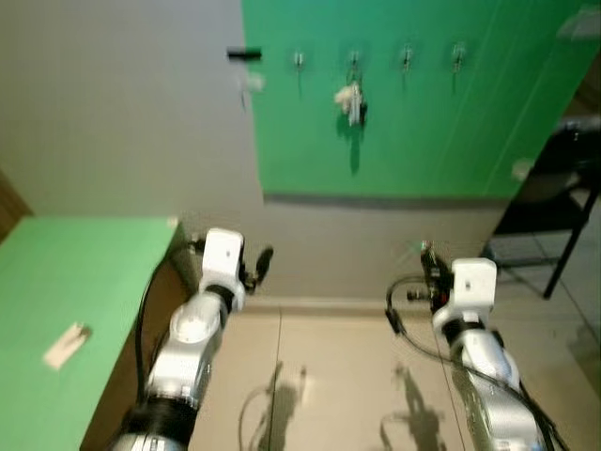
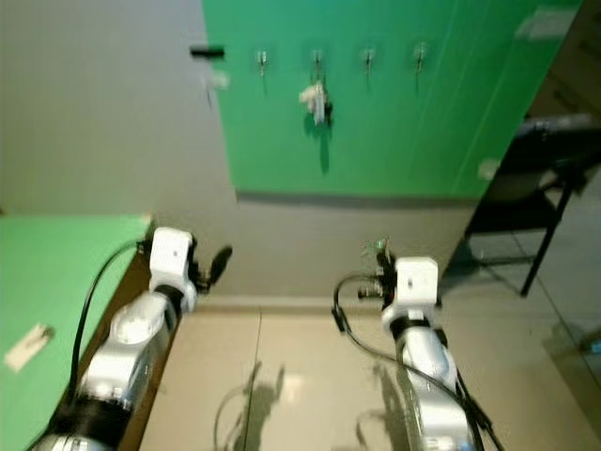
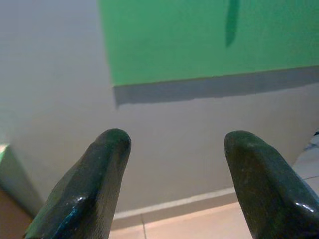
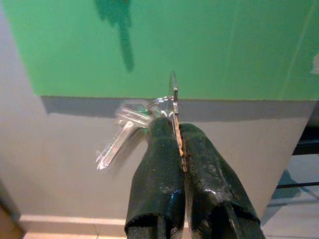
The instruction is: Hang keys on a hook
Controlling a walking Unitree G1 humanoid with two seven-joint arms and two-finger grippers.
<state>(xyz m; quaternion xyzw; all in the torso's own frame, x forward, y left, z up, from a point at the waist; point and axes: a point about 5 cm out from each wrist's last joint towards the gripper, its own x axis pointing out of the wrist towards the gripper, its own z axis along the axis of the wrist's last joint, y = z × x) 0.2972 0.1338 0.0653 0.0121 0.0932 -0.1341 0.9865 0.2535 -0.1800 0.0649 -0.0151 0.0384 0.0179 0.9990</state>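
Head eyes look down; wrists face the green panel [image 3: 209, 40] (both)

A home entryway: wall hooks [image 1: 406, 58] on a green panel [image 1: 413, 122], tiled floor [image 1: 329, 385].
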